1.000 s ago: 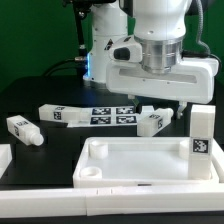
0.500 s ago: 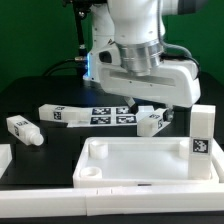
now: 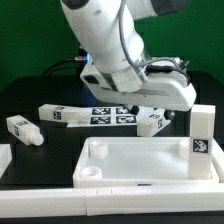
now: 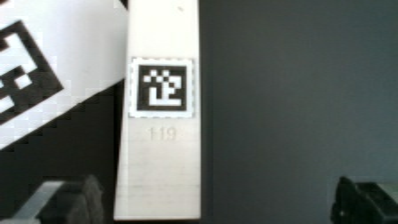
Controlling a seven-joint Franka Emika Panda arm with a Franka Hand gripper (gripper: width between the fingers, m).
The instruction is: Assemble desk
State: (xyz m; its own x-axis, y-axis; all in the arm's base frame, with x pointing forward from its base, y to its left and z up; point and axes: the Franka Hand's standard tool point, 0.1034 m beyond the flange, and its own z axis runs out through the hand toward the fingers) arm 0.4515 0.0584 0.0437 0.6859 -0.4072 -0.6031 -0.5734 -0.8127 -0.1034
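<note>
Desk panel (image 3: 140,160), white with a raised rim, lies flat on the black table (image 3: 50,146) at the front of the exterior view. A round corner socket (image 3: 88,172) shows open at the near corner on that view's left. The upright leg (image 3: 203,130) stands in the panel's corner on the exterior view's right, with a black-and-white tag on its face.

Three more square legs lie loose on the table behind the panel. The far leg (image 3: 22,129) lies well out toward the exterior view's left. The second leg (image 3: 62,114) lies just beside one end of the marker board (image 3: 112,116). The leg under the gripper (image 3: 152,122) lies at the board's other end, partly covered by the robot arm (image 3: 110,40), which leans in from above.

The wrist view looks down at a slant on that last leg, which lies flat on the dark table with its tag (image 4: 160,87) facing up. A tagged corner of the marker board is just beside one of its long sides; whether the two touch cannot be told.

The gripper (image 4: 215,200) hangs above the leg with its jaws spread wide and nothing in its grasp. The dark fingertips (image 4: 63,200) show one on either side of the leg, clear of it, and the leg lies nearer one of them than the other. In the exterior view the dark fingertips can be made out just below the arm's white hand.
</note>
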